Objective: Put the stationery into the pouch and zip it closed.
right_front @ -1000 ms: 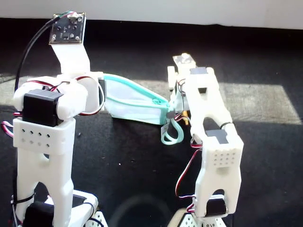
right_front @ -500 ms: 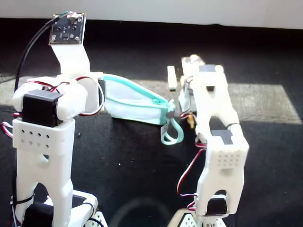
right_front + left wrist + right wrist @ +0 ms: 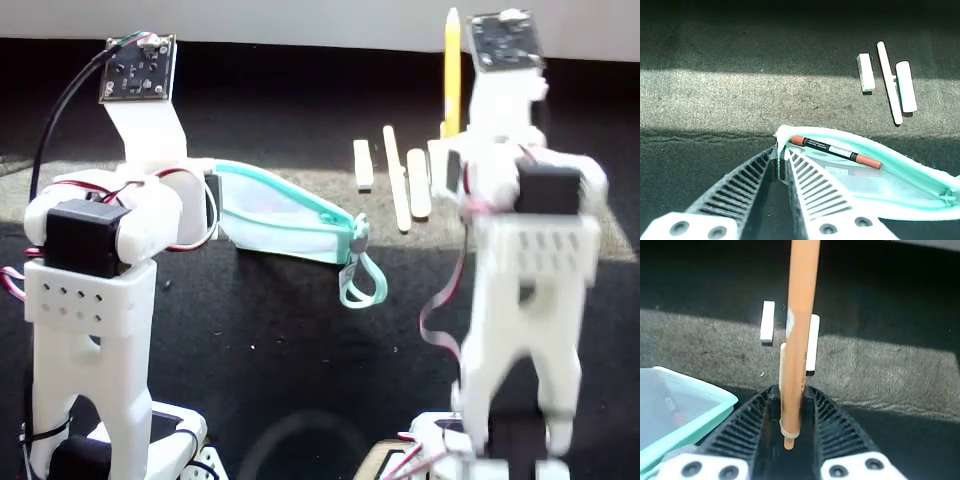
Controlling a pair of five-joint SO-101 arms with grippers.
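**Pouch open, pencil in the right gripper**

The left gripper (image 3: 780,162) is pinching the rim of the mint pouch (image 3: 875,187), its fingers closed tight on the fabric. The pouch is gaping unzipped between the two arms, with a red-capped pen (image 3: 836,150) lying inside. The right gripper (image 3: 790,407) is clamping a yellow pencil (image 3: 801,310) upright. Beyond the pouch, an eraser (image 3: 865,72), a white stick (image 3: 888,82) and a white tube (image 3: 906,92) are lying close together on the dark table (image 3: 715,90).

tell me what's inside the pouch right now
One pen with orange ends lies inside the pouch, just under its open rim. Pale shapes show below it through the clear wall, but I cannot tell what they are. The left end effector covers the near corner.
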